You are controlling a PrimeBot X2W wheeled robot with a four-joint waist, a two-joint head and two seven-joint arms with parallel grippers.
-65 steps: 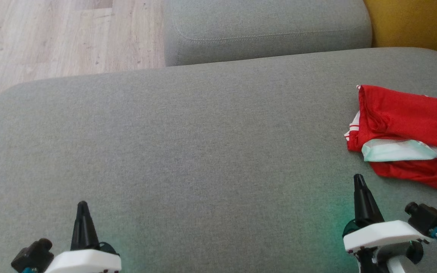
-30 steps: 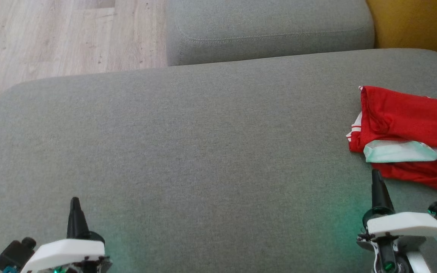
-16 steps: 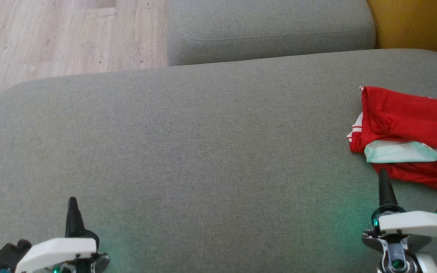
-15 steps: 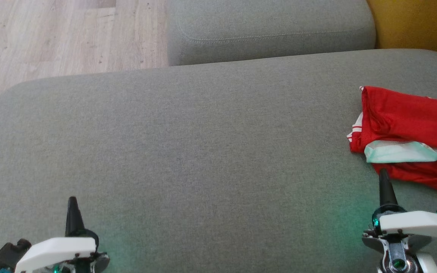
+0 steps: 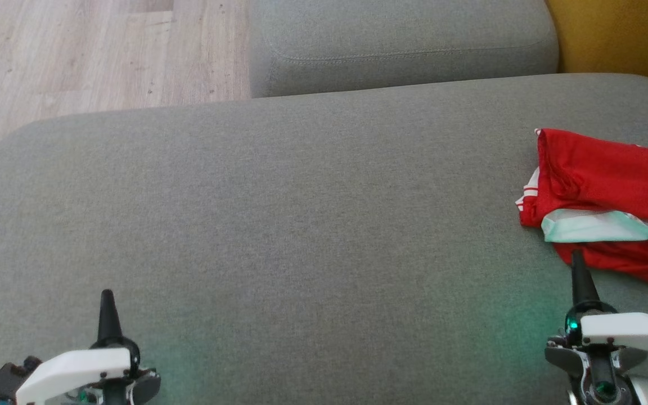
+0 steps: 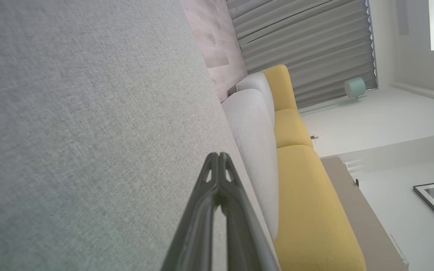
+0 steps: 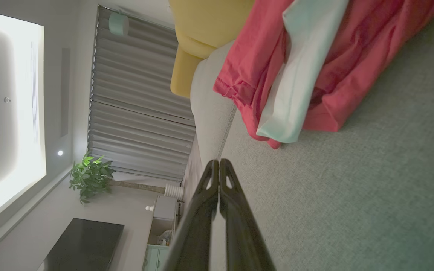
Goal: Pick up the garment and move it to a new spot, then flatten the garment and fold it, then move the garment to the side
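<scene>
The left gripper (image 5: 107,301) and right gripper (image 5: 578,264) are both closed and empty. Unless it opens first, the right one may just shove the red garment (image 5: 605,174) along the cushion (image 5: 301,225).

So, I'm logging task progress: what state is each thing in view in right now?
garment: folded into a layered bundle, lying on the cushion, held by nothing.
left gripper: shut, empty, over bare cushion.
right gripper: shut, empty, tip close to the garment's near edge; contact unclear.
</scene>
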